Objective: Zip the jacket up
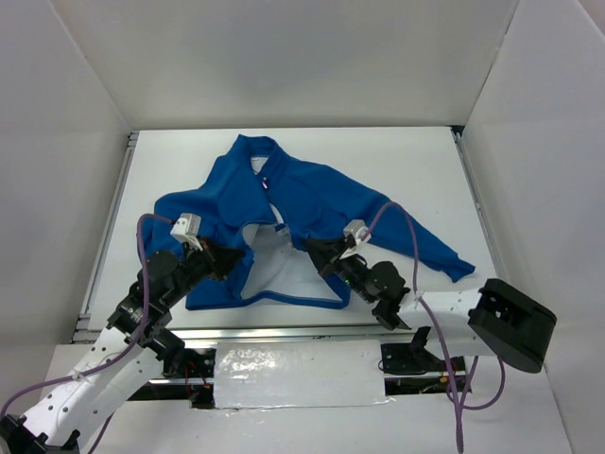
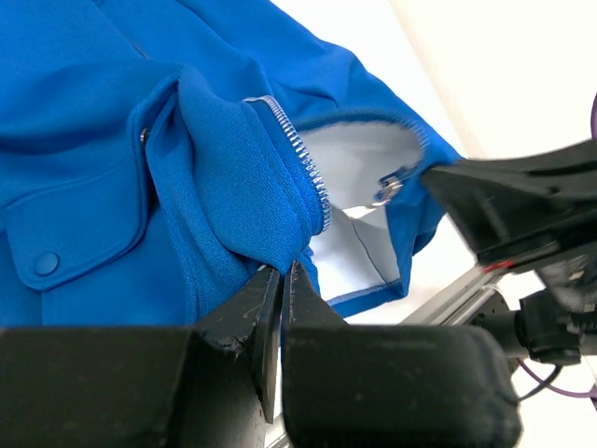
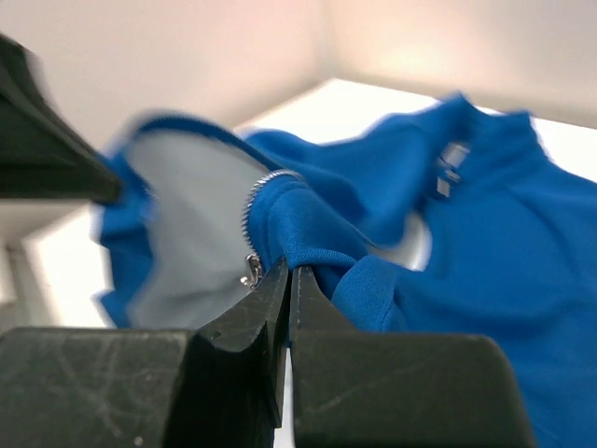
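Observation:
The bright blue jacket (image 1: 312, 203) lies on the white table with its collar at the far side and its front open at the hem, showing white lining. My left gripper (image 1: 230, 257) is shut on the left front edge near the hem, just below the zipper teeth (image 2: 303, 163). My right gripper (image 1: 314, 249) is shut on the right front edge (image 3: 308, 233), right beside the small metal pull (image 3: 251, 271). The pull also shows in the left wrist view (image 2: 390, 187). Both front edges are lifted a little off the table.
White walls enclose the table (image 1: 416, 170) on three sides. A metal rail (image 1: 284, 333) runs along the near edge. One jacket sleeve (image 1: 444, 251) stretches toward the right. A snap pocket (image 2: 65, 224) sits on the left front.

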Robot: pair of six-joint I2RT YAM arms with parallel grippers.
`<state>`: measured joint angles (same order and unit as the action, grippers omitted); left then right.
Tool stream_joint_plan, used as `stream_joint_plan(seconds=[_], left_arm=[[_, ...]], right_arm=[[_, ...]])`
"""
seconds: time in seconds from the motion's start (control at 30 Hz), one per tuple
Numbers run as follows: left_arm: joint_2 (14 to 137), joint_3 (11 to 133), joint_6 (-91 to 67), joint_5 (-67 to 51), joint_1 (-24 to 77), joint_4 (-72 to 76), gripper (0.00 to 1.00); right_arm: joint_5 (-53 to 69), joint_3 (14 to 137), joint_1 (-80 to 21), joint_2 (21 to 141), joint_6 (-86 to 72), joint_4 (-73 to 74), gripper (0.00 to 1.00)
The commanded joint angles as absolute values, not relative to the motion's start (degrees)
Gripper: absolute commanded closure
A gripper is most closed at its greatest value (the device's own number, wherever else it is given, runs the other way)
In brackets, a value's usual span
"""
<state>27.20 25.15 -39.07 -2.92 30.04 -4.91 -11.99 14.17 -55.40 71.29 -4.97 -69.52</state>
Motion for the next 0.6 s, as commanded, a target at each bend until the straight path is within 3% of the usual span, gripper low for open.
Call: stream_joint_plan(seconds=[0.0, 0.13, 0.27, 0.4, 0.57], left_arm=[[26.98, 26.46, -37.53, -6.32, 29.97, -0.97, 1.00], [27.33, 25.49, -37.70, -9.74, 29.97, 3.24, 1.00], [27.68, 23.47, -38.14, -15.72, 29.97, 10.27, 1.00], [27.69, 21.36, -39.55, -20.30, 29.97, 17.56, 1.00], [28.12, 18.81, -40.52, -24.34, 29.97, 25.31, 1.00]], right_arm=[[2.17, 13.54, -51.78, 65.76, -14.40, -92.38, 1.00], [14.39, 14.67, -47.82, 63.02, -20.46, -88.87, 1.00], [17.14, 17.84, -47.72, 60.30, -25.12, -77.54, 1.00], [16.97, 16.35, -47.72, 59.85, -30.14, -78.49, 1.00], [16.61, 18.28, -47.72, 59.50, -33.56, -68.38, 1.00]])
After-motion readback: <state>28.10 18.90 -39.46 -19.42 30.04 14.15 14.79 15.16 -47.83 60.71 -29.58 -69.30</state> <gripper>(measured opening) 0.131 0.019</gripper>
